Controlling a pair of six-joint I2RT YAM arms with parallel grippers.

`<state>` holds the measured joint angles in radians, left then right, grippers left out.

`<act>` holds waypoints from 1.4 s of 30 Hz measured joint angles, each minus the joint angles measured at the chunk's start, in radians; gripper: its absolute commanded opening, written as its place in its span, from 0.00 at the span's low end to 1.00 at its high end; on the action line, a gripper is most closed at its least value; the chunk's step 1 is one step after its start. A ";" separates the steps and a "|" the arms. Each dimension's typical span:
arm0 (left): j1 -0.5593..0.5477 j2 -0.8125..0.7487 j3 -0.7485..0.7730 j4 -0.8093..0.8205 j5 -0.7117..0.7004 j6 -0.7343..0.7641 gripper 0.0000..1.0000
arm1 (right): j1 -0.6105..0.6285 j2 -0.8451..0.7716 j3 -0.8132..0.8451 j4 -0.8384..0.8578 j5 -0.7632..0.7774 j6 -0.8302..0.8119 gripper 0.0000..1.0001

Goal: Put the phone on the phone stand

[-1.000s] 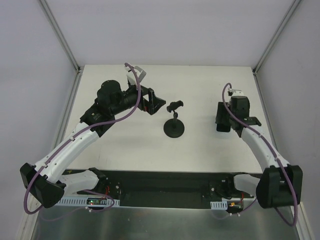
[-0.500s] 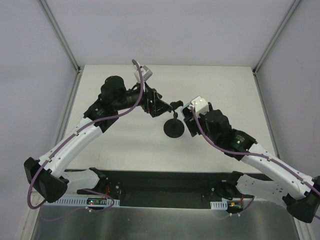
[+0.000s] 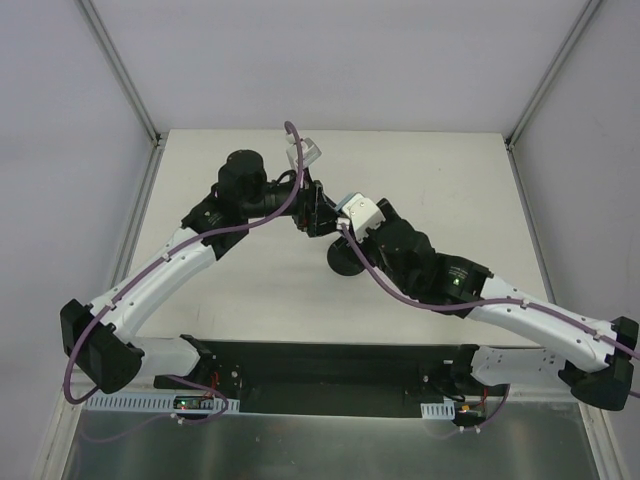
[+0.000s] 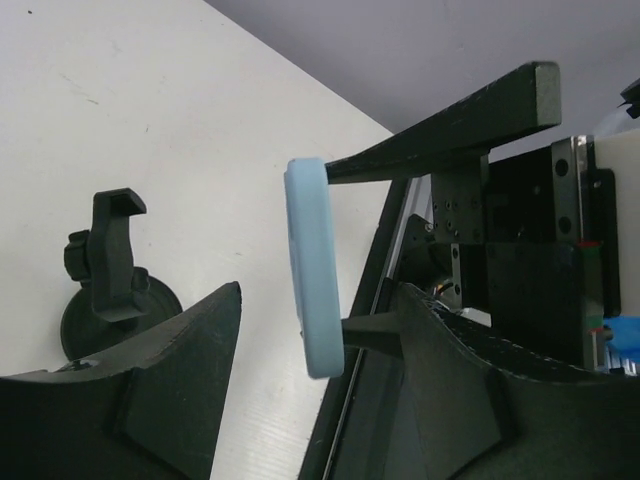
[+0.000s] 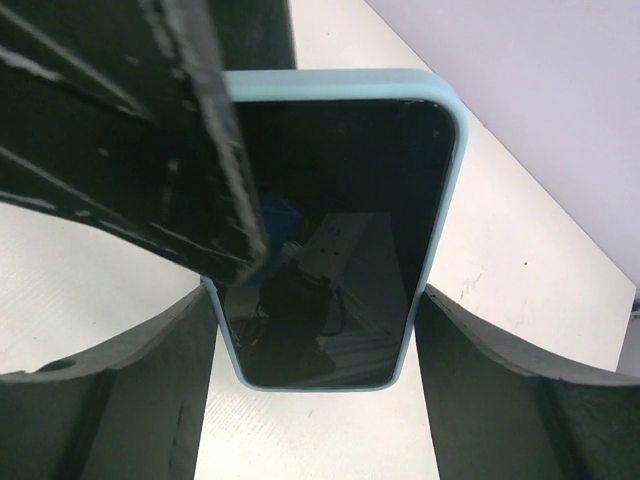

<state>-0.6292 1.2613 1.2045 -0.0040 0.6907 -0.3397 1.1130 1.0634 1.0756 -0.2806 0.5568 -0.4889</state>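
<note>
Phone (image 4: 315, 270) between both grippers, phone stand (image 4: 110, 275) just beside.

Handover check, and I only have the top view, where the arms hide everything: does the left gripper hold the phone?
Observer: Not yet. In the right wrist view, the left gripper has a finger lying across the screen of the phone.
Operator: And the right gripper?
Observer: The right gripper faces the screen, with a finger at each long edge of the phone. I cannot tell if they press.
Operator: Is the stand free?
Observer: In the left wrist view the stand has nothing in its clamp and sits apart from the phone.
</note>
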 measured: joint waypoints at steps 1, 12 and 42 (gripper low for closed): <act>-0.001 0.002 0.003 0.000 0.008 -0.001 0.57 | 0.008 0.008 0.003 0.001 0.007 -0.005 0.01; -0.033 0.048 0.014 0.005 0.039 -0.016 0.27 | 0.076 0.043 0.019 0.038 0.090 -0.053 0.01; -0.051 -0.203 0.014 -0.142 -0.315 0.150 0.00 | -0.622 -0.200 -0.050 -0.184 -0.376 0.313 0.97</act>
<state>-0.6800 1.0588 1.2182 -0.1455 0.3756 -0.1894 0.4911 0.8631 1.0260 -0.4644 0.1810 -0.1757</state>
